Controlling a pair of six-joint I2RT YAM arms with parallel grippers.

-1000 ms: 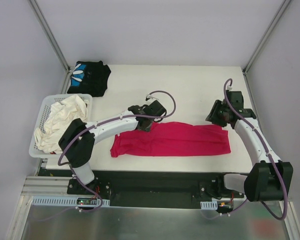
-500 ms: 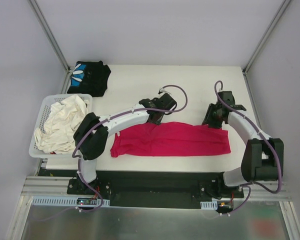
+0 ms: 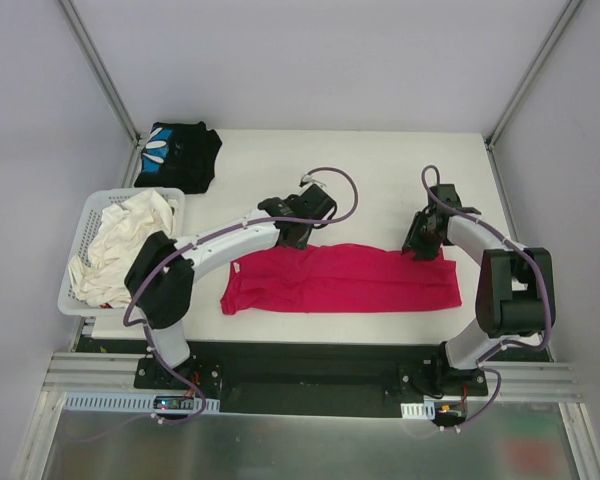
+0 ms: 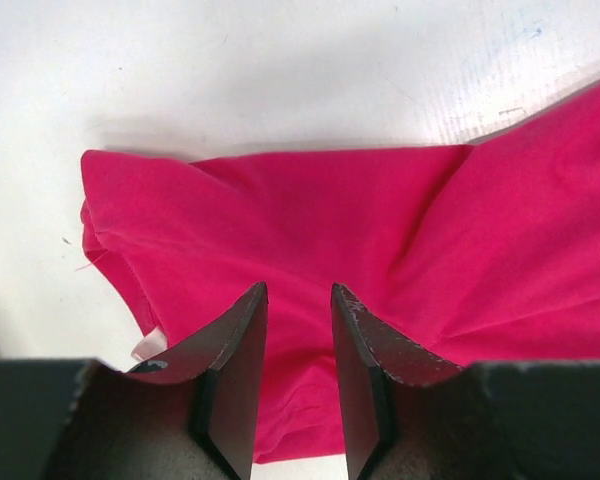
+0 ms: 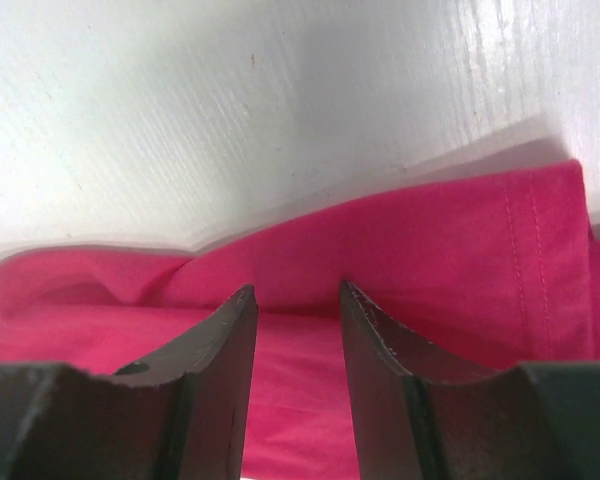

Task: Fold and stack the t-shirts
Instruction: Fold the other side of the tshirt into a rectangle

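A pink-red t-shirt (image 3: 340, 279) lies folded into a long strip across the front of the white table. My left gripper (image 3: 292, 240) hangs open over the strip's far edge near its left part; in the left wrist view its fingers (image 4: 238, 360) stand apart above the shirt (image 4: 380, 240). My right gripper (image 3: 422, 243) is open over the strip's far right corner; in the right wrist view the fingers (image 5: 225, 340) straddle the cloth (image 5: 460, 260). A folded black t-shirt (image 3: 178, 155) lies at the far left corner.
A white basket (image 3: 78, 255) with crumpled cream-white shirts (image 3: 120, 240) stands at the left edge of the table. Metal frame posts rise at the far corners. The table's white surface (image 3: 370, 185) stretches behind the pink-red shirt.
My left gripper swung right then back left along the shirt's far edge. My right gripper moved slightly left and down onto the shirt's far right corner. The shirt has not moved.
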